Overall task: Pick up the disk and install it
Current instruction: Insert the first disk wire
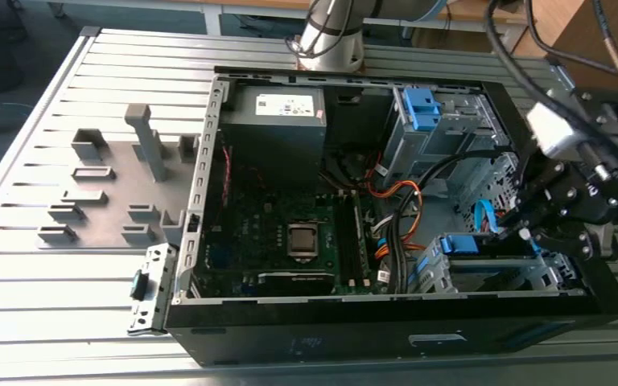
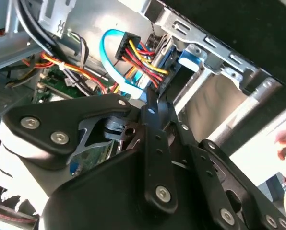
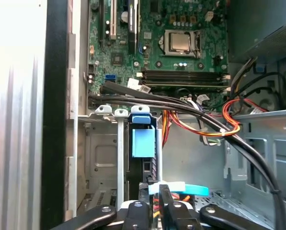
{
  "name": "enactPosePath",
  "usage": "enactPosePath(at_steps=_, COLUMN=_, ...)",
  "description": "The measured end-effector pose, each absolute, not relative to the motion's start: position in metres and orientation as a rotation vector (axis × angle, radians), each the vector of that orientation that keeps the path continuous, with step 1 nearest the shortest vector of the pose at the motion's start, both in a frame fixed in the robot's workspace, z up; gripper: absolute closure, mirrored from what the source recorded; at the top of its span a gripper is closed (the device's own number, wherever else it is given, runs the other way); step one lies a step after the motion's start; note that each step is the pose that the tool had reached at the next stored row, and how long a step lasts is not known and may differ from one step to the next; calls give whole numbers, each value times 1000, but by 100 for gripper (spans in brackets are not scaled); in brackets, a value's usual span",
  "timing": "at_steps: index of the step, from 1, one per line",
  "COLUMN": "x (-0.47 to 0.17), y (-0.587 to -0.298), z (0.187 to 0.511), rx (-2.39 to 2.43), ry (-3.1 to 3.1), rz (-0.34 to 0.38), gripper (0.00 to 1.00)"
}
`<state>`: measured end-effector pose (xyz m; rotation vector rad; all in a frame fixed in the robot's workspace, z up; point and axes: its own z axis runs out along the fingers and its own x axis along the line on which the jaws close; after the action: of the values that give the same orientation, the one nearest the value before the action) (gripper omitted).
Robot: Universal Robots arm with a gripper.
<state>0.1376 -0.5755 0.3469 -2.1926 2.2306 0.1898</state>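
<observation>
Setup: slatted aluminium table [image 1: 30, 265] with an open computer case [image 1: 395, 318] lying on its side on it. The green motherboard [image 1: 266, 233] faces up. The grey power supply [image 1: 277, 121] sits in the far corner.

Drive cage [image 3: 120, 158]: bare metal, in the case corner at the exterior view's right, just beside the black front wall.

Disk [image 3: 143, 141]: stands edge-on in the cage between two silver rails, apparently seated. Its blue carrier bracket shows in the first wrist view and also in the exterior view [image 1: 462, 244]. The silver body is mostly hidden by the cage.

Gripper [image 3: 164, 194]: down inside the case at the cable end of the cage, seen also in the second wrist view [image 2: 151, 103]. The jaws are drawn nearly together. I cannot make out anything pinched between them.

Cables: a light-blue data cable [image 2: 104, 52] and a red-yellow-black power lead [image 2: 138, 52] run to a connector right at the fingertips.

Handling judgement:
- The disk is likely rigid and dense for its size.
- The metal faces are probably smooth and slick.
- It is shock-sensitive, so no dropping or knocking on the rails.
- The best hold is probably across the plastic bracket's long sides or its blue tab, which give more grip.
- Avoid the label face and the connector end.
</observation>
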Motion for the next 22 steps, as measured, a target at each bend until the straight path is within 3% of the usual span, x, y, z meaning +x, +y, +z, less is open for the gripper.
enactPosePath(at_steps=5, x=138, y=-575, z=352, rx=-2192, ry=2228, rz=193, gripper=77)
enactPosePath(at_steps=8, x=138, y=-575, z=350, rx=-2192, ry=2226, rz=199, gripper=89)
enactPosePath(at_steps=22, x=138, y=-576, z=331, rx=-2197, ry=2233, rz=211, gripper=89)
